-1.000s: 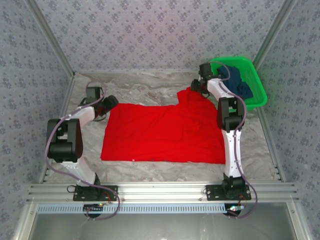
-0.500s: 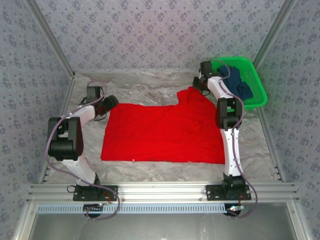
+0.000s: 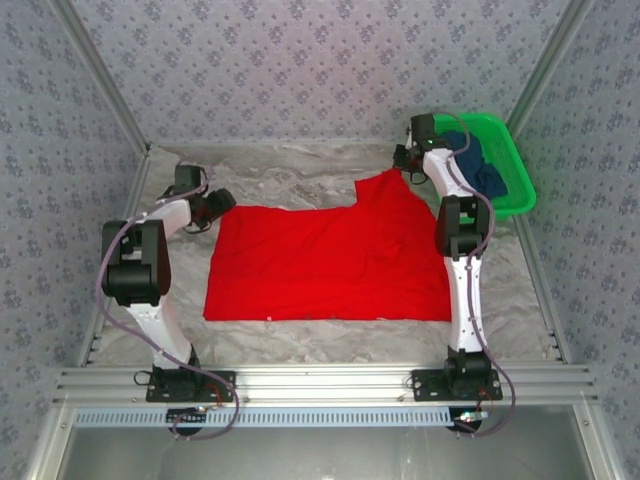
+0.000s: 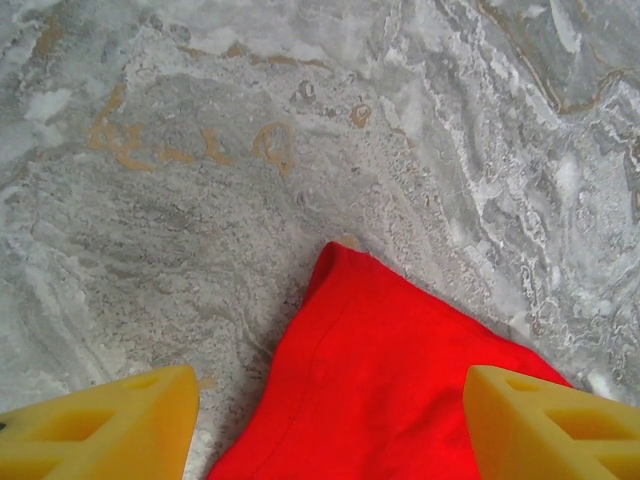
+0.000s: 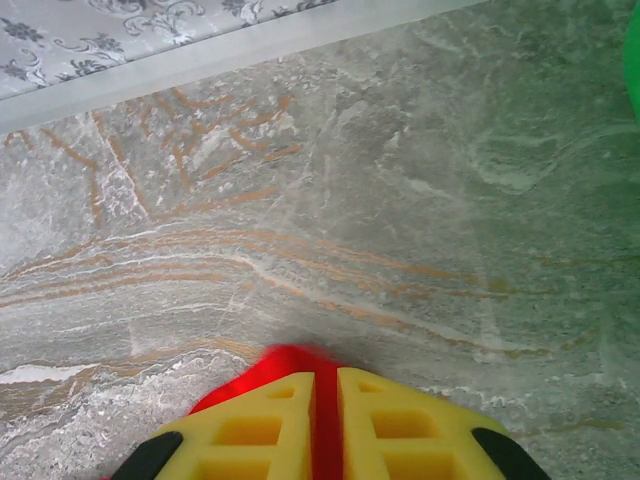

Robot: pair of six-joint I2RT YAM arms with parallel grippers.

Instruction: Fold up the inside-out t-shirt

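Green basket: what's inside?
A dark blue garment lies in the basket. Anything beneath it is covered, and the right arm hides the left corner.

My table [image 3: 300, 172] was a grey marbled surface streaked with rusty brown veins. At its far right corner sat a green basket [image 3: 520, 178], with a dark navy garment [image 3: 482, 172] heaped inside it. Floral-patterned walls [image 3: 300, 60] closed in three sides, and an aluminium rail [image 3: 320, 381] ran along the near edge.

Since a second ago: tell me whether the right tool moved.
Yes: the right tool, pinching the t-shirt, moved rightward and farther back, nearer the green basket.
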